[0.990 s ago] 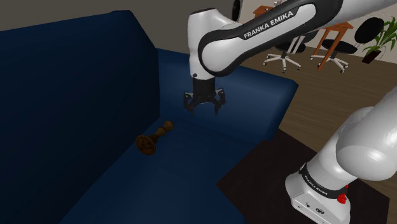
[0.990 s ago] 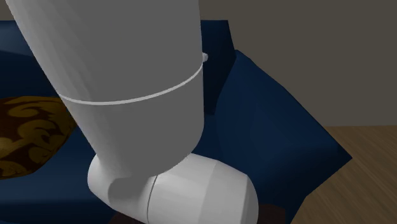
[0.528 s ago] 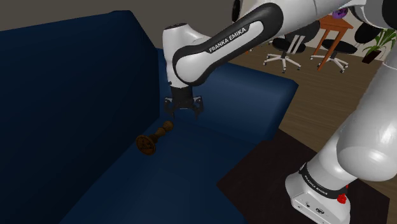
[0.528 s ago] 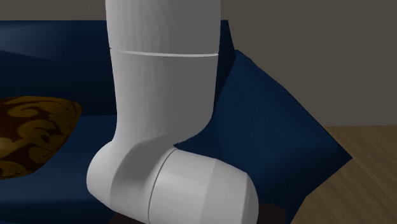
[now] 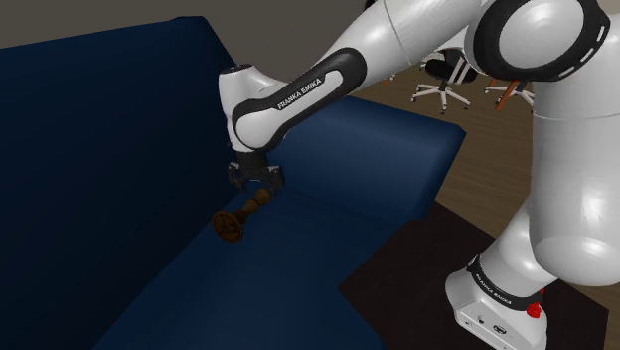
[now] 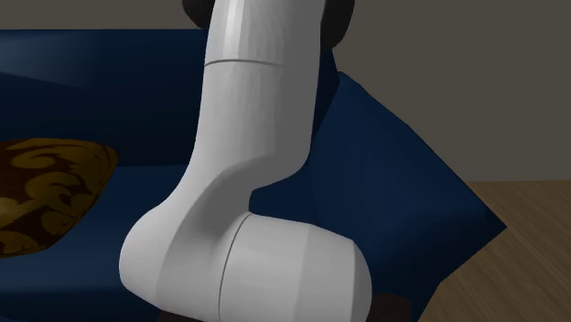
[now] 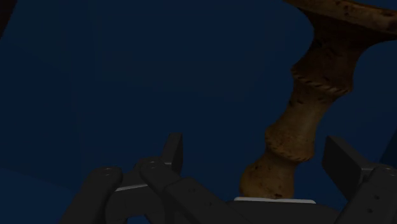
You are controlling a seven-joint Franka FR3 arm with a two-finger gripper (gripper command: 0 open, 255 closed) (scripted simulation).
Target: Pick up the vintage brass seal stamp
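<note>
Brown stamp point(image 7: 312, 95) sits untouched between spread end effector point(image 7: 256, 154).

Seal stamp point(image 5: 241, 213) on sofa seat point(image 5: 298, 254), one end between the fingers point(image 7: 173, 151)

I've swung the tool point(image 5: 255, 179) down and toward the shoulder view's left. It's now at the stamp point(image 5: 238, 216), handle between its fingers. In the second exterior view the arm point(image 6: 247, 137) has tilted off the cushion point(image 6: 46, 192).
</note>
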